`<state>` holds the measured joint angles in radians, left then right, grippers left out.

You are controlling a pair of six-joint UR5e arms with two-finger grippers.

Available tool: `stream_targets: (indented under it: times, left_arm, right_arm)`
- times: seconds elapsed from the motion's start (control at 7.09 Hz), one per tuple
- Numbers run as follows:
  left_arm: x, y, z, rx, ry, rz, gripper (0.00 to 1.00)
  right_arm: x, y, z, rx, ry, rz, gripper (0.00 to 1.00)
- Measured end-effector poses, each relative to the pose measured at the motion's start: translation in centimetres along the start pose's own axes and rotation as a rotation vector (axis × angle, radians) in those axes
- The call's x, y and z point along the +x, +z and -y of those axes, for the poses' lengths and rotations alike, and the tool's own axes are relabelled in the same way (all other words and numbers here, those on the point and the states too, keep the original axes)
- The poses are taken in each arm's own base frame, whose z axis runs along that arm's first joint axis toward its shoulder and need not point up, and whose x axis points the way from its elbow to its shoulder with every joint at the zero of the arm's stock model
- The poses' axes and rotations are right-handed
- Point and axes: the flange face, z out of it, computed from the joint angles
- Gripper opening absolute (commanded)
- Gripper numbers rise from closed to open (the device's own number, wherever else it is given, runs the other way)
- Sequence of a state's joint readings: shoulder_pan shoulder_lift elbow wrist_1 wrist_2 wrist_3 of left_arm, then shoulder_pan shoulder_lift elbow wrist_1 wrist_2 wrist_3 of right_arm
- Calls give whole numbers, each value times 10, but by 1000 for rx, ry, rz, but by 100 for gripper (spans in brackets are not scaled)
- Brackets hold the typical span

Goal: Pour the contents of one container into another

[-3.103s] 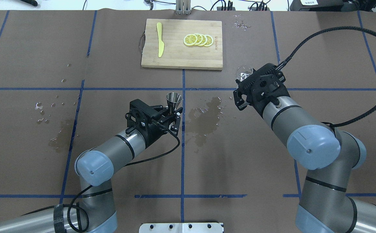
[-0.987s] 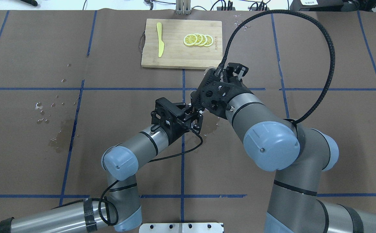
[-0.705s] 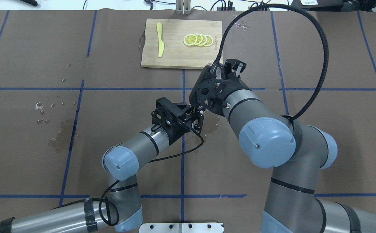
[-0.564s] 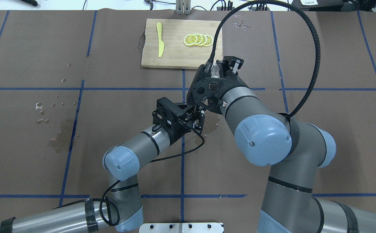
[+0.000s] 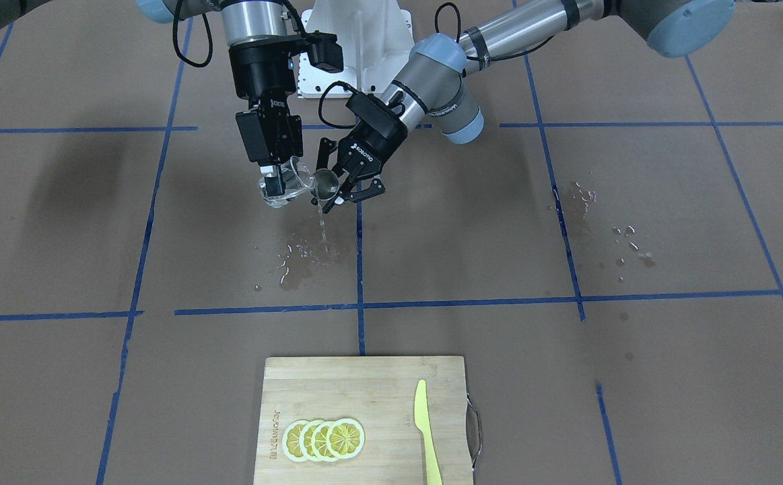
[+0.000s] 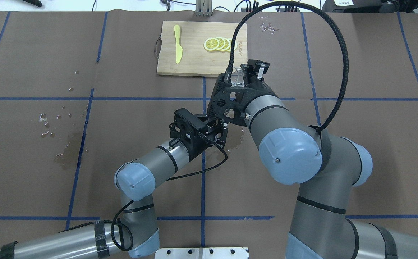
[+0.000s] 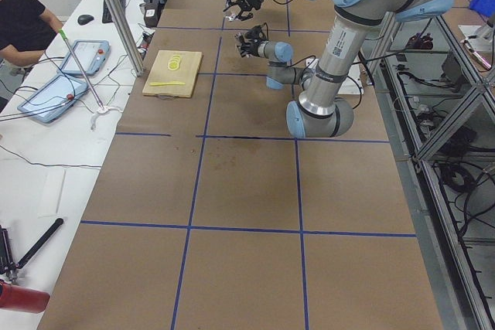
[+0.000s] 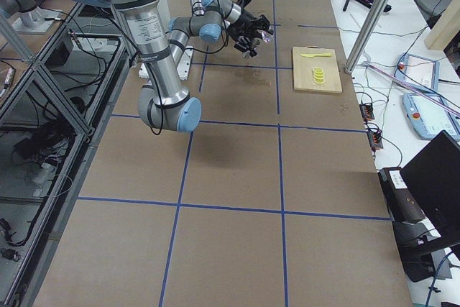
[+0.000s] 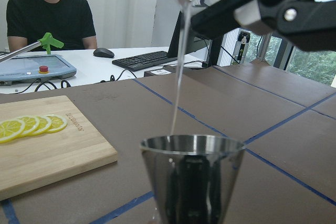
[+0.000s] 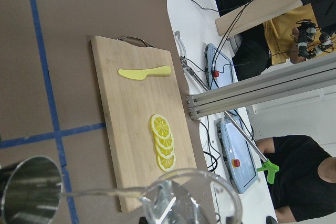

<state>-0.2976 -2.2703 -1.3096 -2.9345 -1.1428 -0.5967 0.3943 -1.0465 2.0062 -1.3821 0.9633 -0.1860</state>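
Above table point(image 5: 566, 377) jaws clamp cup point(image 5: 283, 185), jigger point(image 5: 326, 182)

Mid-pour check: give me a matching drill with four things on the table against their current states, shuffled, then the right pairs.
Things:
1. glass cup
2. jigger
3. lemon slices
4. yellow knife

States:
A. lying flat on the cutting board, by itself
B. tipped over, held in the right gripper
C. fanned in an overlapping row
D. upright, held in the left gripper

Pairs: 1-B, 2-D, 3-C, 4-A
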Motion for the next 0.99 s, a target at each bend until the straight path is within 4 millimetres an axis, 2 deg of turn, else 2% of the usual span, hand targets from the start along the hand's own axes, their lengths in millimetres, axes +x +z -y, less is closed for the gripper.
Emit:
stream_targets:
  times: [0.56,0.99]
  left_arm:
    - [3,2,3,5,-2,-4,0]
    - [4,2,5,8,-2,-4,0]
  right_arm:
    - [-9,-5,4,0,-83,-28,0]
    - [-7,-7,4,-5,-175,-53,0]
